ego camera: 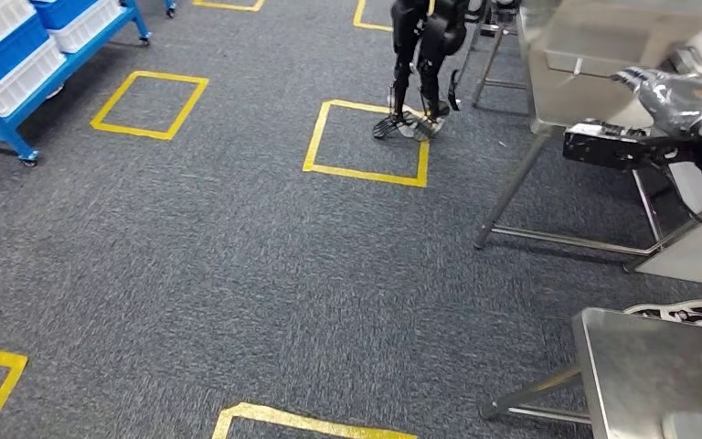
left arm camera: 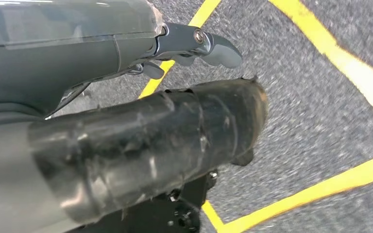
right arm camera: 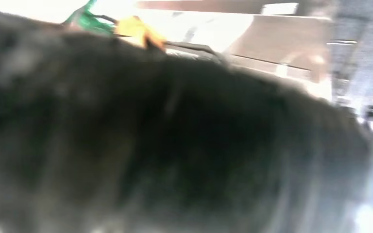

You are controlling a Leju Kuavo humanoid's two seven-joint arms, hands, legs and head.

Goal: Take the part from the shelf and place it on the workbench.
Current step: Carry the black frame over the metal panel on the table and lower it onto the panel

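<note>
Left hand (left arm camera: 194,46), left wrist view: hangs over grey carpet (left arm camera: 315,97) w/ yellow tape lines (left arm camera: 349,63). Grey finger sticks out, other grey fingertips showing under it. The rest of the fingers are hidden, so we can't tell if they're spread or closed. We see nothing in it.

Head view, upper left: blue cart (ego camera: 0,123) w/ white and blue bins. Top centre: legs of another black robot (ego camera: 420,64), standing on the corner of a yellow tape square (ego camera: 366,142). Upper right: steel table (ego camera: 558,82).

Right hand (ego camera: 667,91), far right of frame, approx. mid-height: arm is raised and comes in from the right edge. The hand reaches left toward the steel table's edge, shiny grey. Fingers are too blurred, so we can't tell their state.

Part: right wrist view shows a dark blurred mass (right arm camera: 165,145) close to the lens. We can't tell if that's the part, nor its long axis or which way it points.
</note>
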